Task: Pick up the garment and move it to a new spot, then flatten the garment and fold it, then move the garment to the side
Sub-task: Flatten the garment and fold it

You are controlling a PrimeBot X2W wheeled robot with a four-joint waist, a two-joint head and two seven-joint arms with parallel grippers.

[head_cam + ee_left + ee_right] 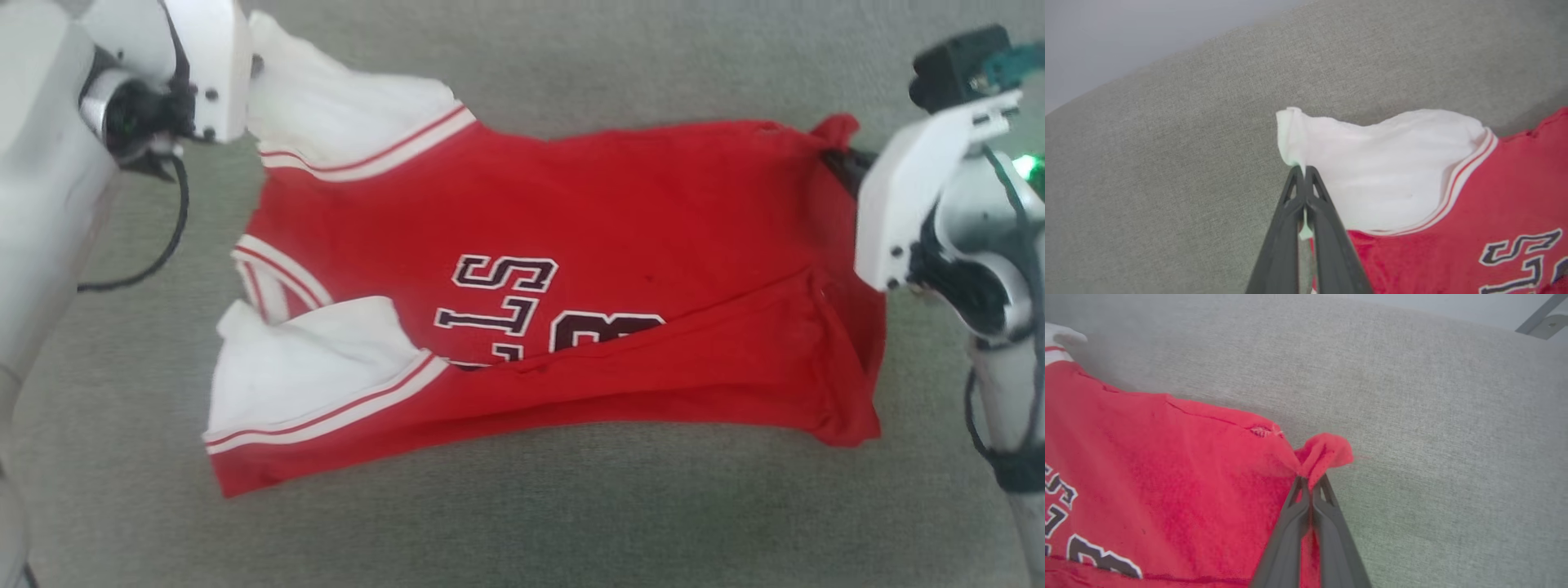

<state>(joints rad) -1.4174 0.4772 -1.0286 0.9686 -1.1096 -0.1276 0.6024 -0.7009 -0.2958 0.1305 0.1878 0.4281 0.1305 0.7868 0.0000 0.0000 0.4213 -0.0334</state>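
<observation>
My left claw (1304,170) was clamped on the white sleeve (1388,163) tip and my right claw (1311,481) on the hem corner (1327,451) of the jersey (588,204), which lay lettering-up on the grey fabric surface (571,531), presumably to fold its far side over towards the middle.

a grey woven fabric surface (522,523) reaches every edge of the head view, softly and evenly lit. beyond its far edge stands a plain pale wall (1106,36). a grey metal bracket (1541,318) shows past its far right corner.
</observation>
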